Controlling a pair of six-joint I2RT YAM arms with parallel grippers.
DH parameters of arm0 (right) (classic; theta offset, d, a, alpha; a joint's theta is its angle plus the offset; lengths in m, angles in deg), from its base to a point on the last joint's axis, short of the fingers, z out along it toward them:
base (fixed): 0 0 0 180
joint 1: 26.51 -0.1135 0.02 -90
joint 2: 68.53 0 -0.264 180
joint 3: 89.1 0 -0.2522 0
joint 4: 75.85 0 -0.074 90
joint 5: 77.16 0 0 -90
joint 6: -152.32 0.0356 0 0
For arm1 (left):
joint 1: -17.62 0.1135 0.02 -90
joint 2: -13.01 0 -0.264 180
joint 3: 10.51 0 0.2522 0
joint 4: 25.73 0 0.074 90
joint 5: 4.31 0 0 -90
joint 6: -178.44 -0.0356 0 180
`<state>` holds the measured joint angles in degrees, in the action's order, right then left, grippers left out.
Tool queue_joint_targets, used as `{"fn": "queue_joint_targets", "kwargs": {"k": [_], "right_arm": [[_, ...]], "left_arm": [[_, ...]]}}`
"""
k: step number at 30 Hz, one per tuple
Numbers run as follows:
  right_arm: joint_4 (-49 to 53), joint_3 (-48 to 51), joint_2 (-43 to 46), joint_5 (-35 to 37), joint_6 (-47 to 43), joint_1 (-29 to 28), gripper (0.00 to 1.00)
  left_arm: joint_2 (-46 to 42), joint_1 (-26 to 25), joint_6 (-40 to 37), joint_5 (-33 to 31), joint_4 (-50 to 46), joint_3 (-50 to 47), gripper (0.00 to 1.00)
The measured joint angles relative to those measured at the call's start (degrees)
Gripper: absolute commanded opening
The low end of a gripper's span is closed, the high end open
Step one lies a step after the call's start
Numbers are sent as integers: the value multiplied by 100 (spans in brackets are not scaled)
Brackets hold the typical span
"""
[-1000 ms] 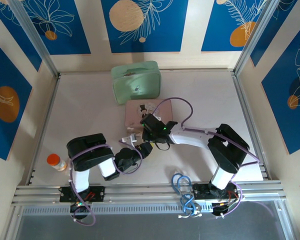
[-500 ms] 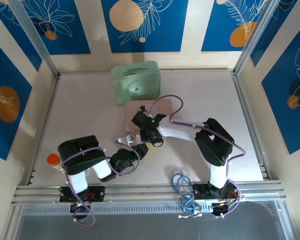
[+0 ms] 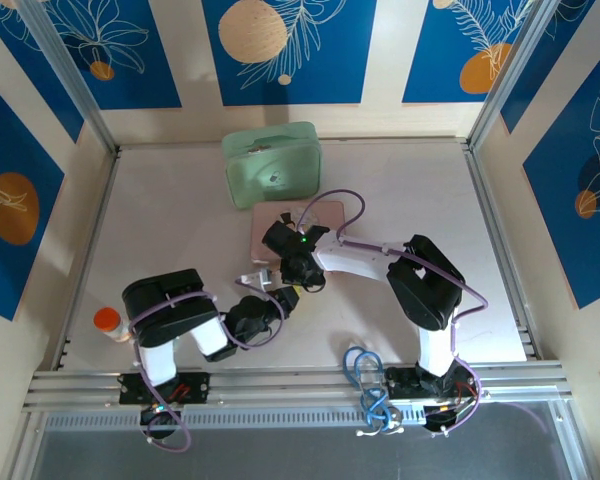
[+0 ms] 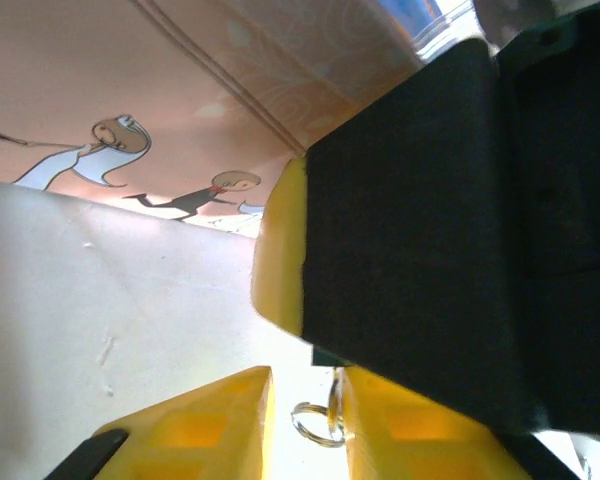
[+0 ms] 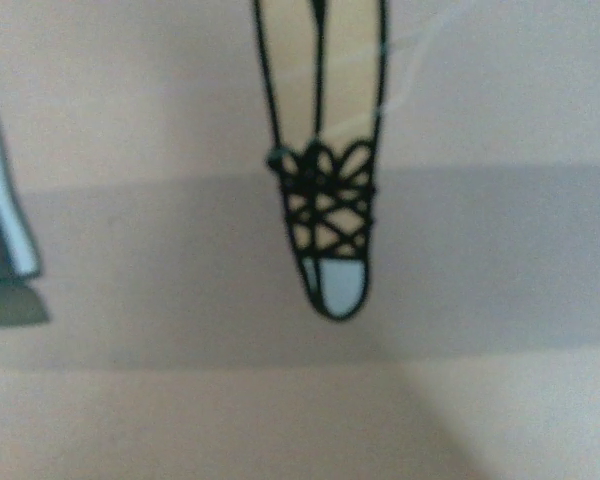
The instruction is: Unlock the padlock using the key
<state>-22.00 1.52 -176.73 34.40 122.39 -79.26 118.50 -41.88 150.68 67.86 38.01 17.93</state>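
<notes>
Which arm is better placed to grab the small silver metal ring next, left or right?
Left, probably. The small silver metal ring lies between the left gripper's parted yellow fingers, ready to close on. The right gripper hangs over the pink illustrated box, not around the ring.

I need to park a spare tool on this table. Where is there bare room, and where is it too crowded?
Widest bare patch: the far right of the table, between the green case and the right rail. Another lies left, between green case and orange-capped bottle. Crowded: the middle, where the left arm and right arm meet at the pink box.
</notes>
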Motion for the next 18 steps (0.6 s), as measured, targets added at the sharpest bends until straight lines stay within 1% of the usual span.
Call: {"fn": "queue_joint_targets", "kwargs": {"k": [1,3,8,10,15,18], "right_arm": [[2,-4,0,-35,7,0,0],[9,-4,-2,-72,26,0,0],[2,-4,-2,-120,46,17,0],[0,-4,-2,-122,63,17,0],[-11,2,-2,-125,76,22,0],[-42,22,-2,-122,105,22,0]], "left_arm": [[44,0,15,13,24,2,35],[50,-2,26,24,33,2,36],[94,-2,31,26,83,2,33],[140,-2,28,42,116,17,30],[199,-2,26,116,131,107,26],[205,-4,15,151,129,138,17]]}}
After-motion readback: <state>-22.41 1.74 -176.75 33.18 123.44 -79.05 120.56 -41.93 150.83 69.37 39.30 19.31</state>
